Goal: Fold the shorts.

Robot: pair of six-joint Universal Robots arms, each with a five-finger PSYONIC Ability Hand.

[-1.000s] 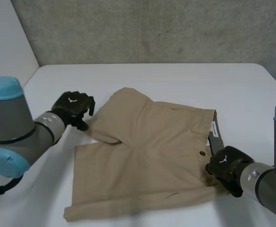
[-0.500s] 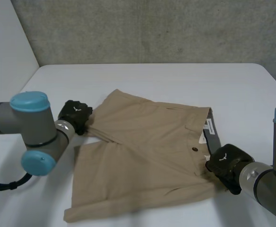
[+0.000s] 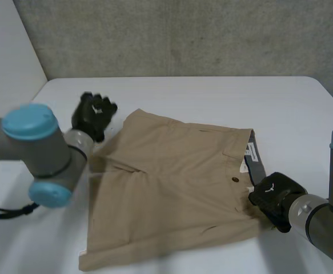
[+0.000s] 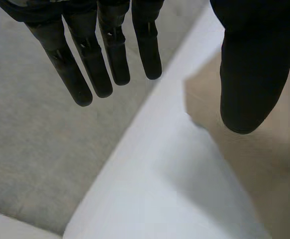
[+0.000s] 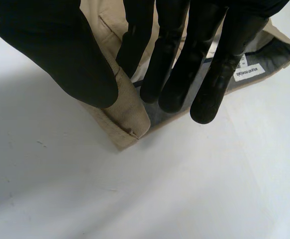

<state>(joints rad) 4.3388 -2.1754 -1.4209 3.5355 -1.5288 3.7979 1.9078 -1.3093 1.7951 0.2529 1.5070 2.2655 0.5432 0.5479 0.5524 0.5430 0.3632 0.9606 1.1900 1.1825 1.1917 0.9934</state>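
Tan shorts [image 3: 172, 188] lie flat on the white table [image 3: 212, 97], their long axis running left to right, with the waistband [image 3: 256, 162] at the right and the leg hems at the left. The right hand [image 3: 275, 197] is at the near-right corner of that waistband, pinching the cloth between thumb [image 5: 60, 50] and fingers [image 5: 174, 74], while the left hand [image 3: 93, 114] hovers just beside the far-left hem corner, fingers [image 4: 92, 59] straight and holding nothing. Any fold likely turns on the left hand, since the cloth lies to the near right of its fingertips, close but ungripped
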